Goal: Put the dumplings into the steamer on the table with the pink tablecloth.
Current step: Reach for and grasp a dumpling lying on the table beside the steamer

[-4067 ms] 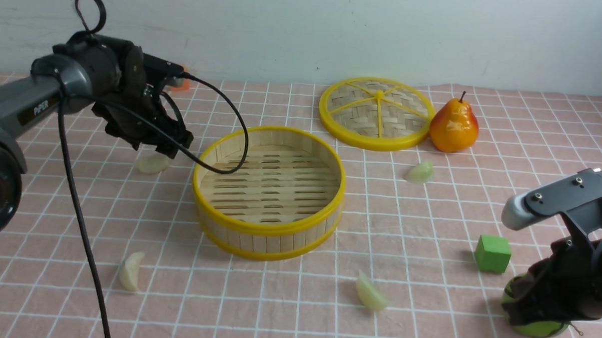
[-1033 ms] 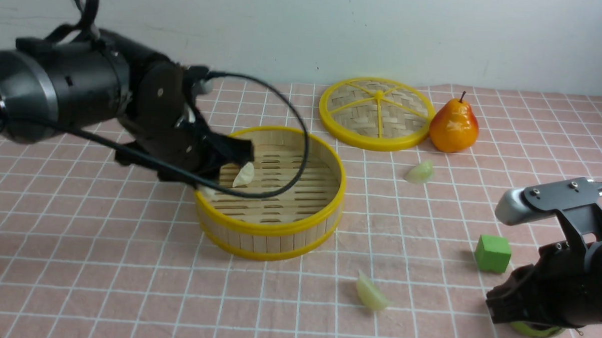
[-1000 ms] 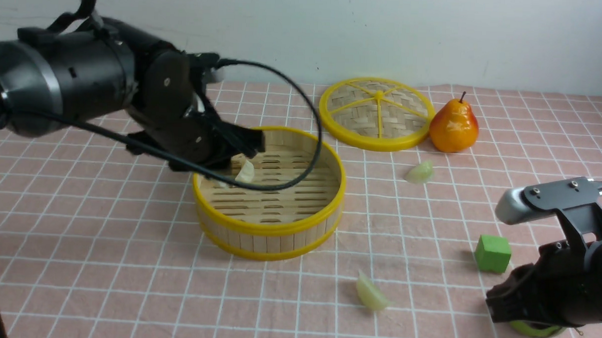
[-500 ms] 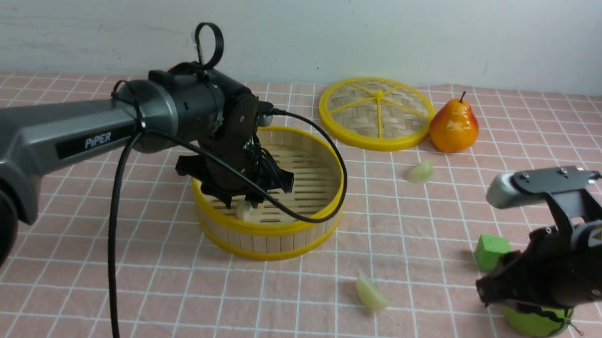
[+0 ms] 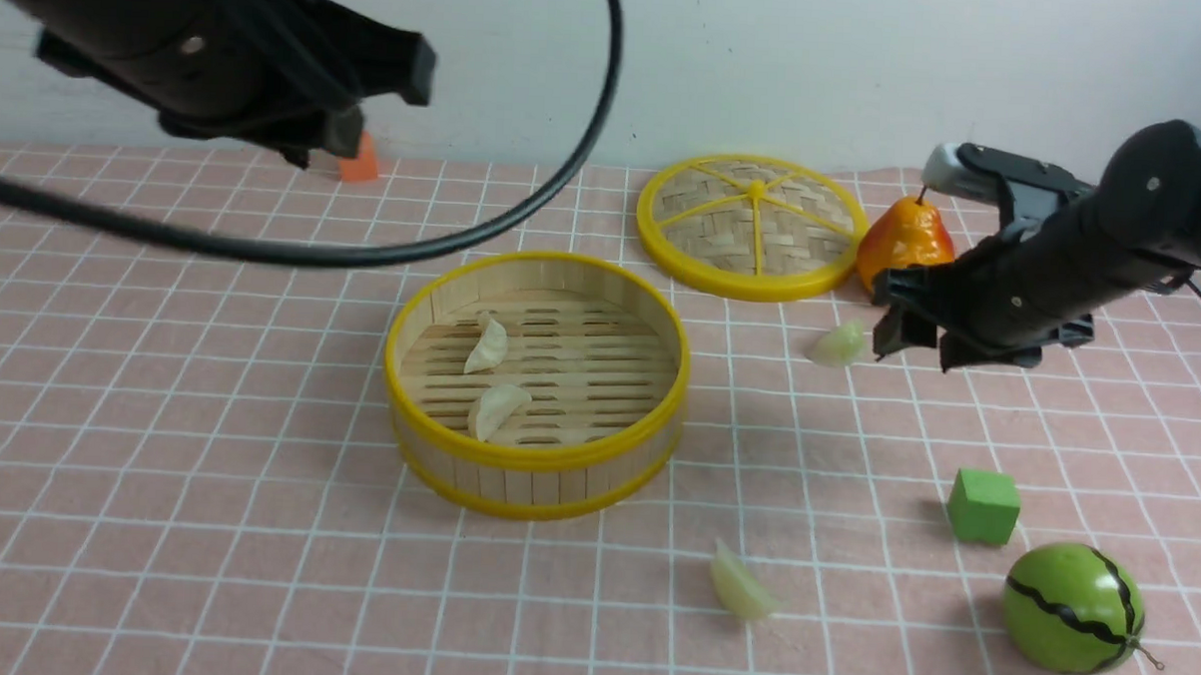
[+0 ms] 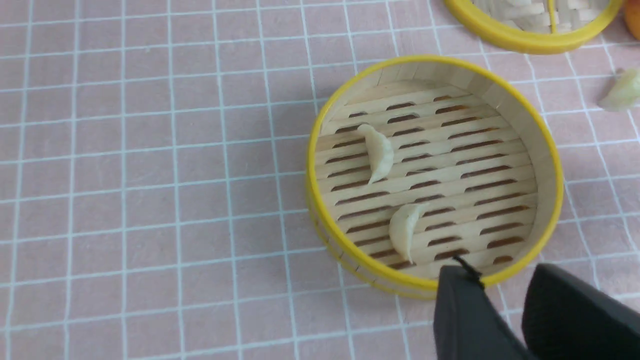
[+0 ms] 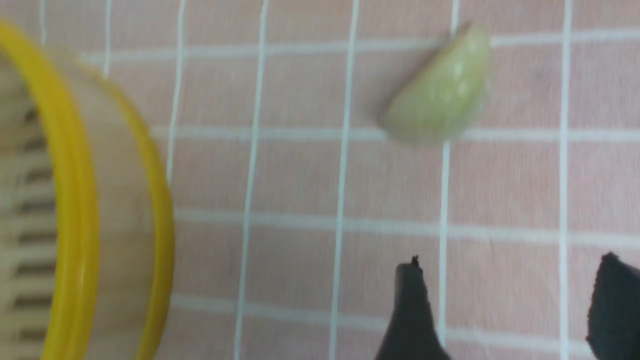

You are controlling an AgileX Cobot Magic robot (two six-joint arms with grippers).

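Change: second pale crescent dumpling (image 5: 496,409) now in round yellow-rimmed bamboo steamer (image 5: 534,465), centre of pink grid tablecloth (image 5: 158,412) | black left gripper (image 6: 500,280) lifted far-left, jaws slightly apart, empty | black right gripper (image 5: 920,339) arrived by far-right greenish dumpling (image 5: 838,344), jaws wide, empty | two left.

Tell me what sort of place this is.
Likely a robot lab bench staged as a toy kitchen: robot arms reach over a pink tablecloth, with toy dumplings and a bamboo steamer near a plastic-looking pear, against a bare wall.
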